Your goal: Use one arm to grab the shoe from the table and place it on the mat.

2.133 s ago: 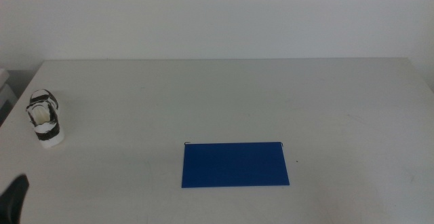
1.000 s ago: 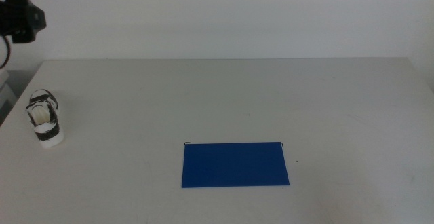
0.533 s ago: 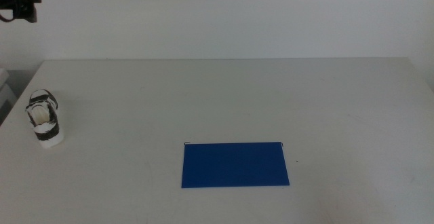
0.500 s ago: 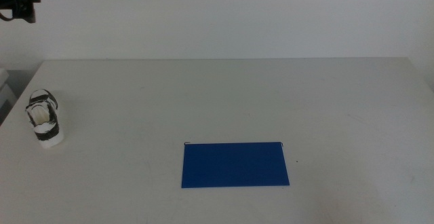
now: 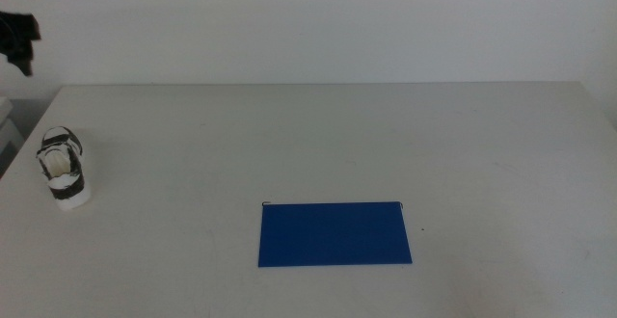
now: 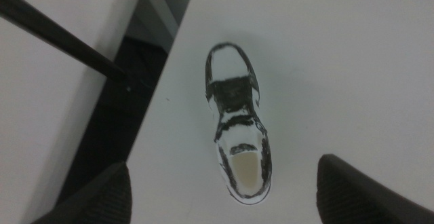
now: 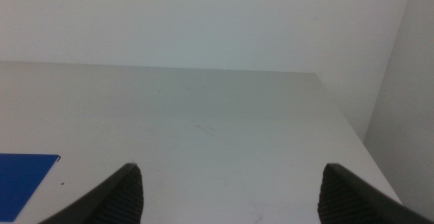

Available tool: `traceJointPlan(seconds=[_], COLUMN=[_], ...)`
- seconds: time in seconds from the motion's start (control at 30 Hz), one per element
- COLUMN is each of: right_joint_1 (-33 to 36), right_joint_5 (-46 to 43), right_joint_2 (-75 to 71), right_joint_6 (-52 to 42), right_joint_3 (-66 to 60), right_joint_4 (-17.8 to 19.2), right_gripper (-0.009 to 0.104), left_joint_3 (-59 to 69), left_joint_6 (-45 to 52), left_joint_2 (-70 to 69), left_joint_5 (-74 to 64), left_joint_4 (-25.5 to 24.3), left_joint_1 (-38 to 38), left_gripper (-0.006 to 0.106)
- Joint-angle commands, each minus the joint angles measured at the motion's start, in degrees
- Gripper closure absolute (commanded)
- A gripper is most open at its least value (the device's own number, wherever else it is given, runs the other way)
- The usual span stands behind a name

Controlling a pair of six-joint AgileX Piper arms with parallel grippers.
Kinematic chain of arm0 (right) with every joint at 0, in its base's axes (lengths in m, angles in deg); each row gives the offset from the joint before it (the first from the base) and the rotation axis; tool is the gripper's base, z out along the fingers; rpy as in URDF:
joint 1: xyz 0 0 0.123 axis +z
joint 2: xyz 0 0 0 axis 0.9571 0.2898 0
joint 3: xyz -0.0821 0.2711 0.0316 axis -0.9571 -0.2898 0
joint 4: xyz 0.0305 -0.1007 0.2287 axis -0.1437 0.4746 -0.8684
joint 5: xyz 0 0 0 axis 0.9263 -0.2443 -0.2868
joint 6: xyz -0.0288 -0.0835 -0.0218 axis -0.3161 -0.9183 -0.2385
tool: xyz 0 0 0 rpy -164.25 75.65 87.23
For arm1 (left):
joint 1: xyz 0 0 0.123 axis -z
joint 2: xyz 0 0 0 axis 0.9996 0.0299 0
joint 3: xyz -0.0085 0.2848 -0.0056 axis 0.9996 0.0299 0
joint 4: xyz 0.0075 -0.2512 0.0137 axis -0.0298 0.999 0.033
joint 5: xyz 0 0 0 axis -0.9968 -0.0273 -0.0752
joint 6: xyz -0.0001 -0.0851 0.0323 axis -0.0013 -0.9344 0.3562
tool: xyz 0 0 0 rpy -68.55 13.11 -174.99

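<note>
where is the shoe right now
In the middle view the shoe stands on the table near its left edge, well left of the blue mat; the open left pincer hovers above it.

left arm [image 5: 17, 39] mostly cut off, mat [image 7: 24, 175] cropped by frame edge

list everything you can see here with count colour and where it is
shoe: one, white and black with a cream inside, near the table's left edge in the middle view, apart from the mat
mat: one, deep blue, flat on the table toward the near side, nothing on it
table: one, white, under the shoe and mat
left gripper: one, dark jaws open, high above the shoe, looking down on it; a dark part of that arm shows at the middle view's upper left
right gripper: one, dark jaws open, waiting over the table's right part, out of the middle view
</note>
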Motion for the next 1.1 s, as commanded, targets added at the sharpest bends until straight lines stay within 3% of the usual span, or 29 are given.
traceJointPlan(seconds=[0.0, 1.07], right_joint_1=[-0.27, -0.27], right_joint_5=[-4.55, -4.55], right_joint_2=[-1.16, -1.16], right_joint_6=[-0.72, -0.72], right_joint_3=[0.54, 0.54], right_joint_4=[0.49, 0.49], right_gripper=[0.029, 0.029], left_joint_3=[-1.97, -1.97], left_joint_6=[-1.22, -14.19], left_joint_2=[-0.46, 18.93], left_joint_5=[2.33, 11.8], left_joint_4=[0.15, -3.98], left_joint_1=[-0.07, -0.07], left_gripper=[0.007, 0.007])
